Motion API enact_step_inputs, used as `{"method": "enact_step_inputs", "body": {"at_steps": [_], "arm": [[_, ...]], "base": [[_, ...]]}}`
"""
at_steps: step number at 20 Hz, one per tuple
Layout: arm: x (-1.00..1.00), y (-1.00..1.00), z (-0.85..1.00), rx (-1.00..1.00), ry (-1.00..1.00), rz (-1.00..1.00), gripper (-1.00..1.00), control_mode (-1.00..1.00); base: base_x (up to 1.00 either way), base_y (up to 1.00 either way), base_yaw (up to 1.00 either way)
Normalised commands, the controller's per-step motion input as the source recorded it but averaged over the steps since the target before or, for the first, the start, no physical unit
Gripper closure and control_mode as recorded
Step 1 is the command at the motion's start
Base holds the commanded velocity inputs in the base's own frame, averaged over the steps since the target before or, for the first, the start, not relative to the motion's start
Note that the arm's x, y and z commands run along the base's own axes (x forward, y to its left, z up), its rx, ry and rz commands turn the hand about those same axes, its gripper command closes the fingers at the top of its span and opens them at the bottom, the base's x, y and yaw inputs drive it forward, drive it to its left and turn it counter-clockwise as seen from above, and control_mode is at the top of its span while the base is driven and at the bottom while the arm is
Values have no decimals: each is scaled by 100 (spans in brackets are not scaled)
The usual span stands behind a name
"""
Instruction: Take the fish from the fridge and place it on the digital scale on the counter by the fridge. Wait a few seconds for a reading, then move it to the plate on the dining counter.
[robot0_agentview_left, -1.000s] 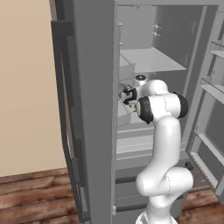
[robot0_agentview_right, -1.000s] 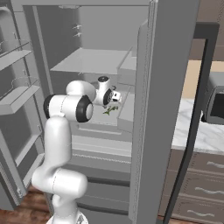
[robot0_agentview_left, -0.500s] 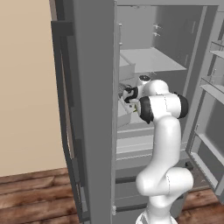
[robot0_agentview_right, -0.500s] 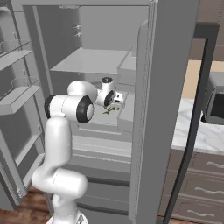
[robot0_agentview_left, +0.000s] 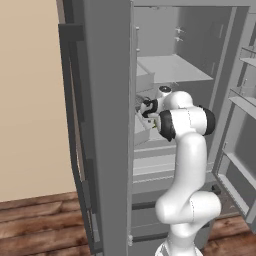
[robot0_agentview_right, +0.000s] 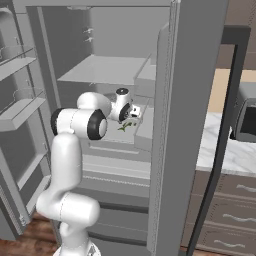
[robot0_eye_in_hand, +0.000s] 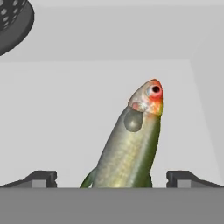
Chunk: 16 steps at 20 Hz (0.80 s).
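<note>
Inside fridge, gripper is spread wide around fish on shelf, readying the grasp

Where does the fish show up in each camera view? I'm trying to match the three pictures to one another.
Left base view: the fish is a sliver of olive by the robot's elbow, on the fridge shelf.
Right base view: at the centre, lying on that shelf just under the gripper.
Hand view: bottom centre, head up and right, between the open fingertips.
Shared landmark: the pale fridge shelf under the fish.
</note>
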Motion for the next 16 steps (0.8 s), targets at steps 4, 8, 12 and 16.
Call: {"method": "enact_step_inputs", "body": {"at_steps": [4, 8, 12, 16], "arm": [[0, 0, -4, 0, 7, 0, 100, -100], [0, 0, -2, 0, 9, 0, 100, -100], [0, 0, 0, 0, 11, 0, 100, -100], [-1, 0, 0, 0, 10, 0, 100, -100]], "base": [[0, 0, 0], [0, 0, 0], [0, 0, 0], [0, 0, 0]]}}
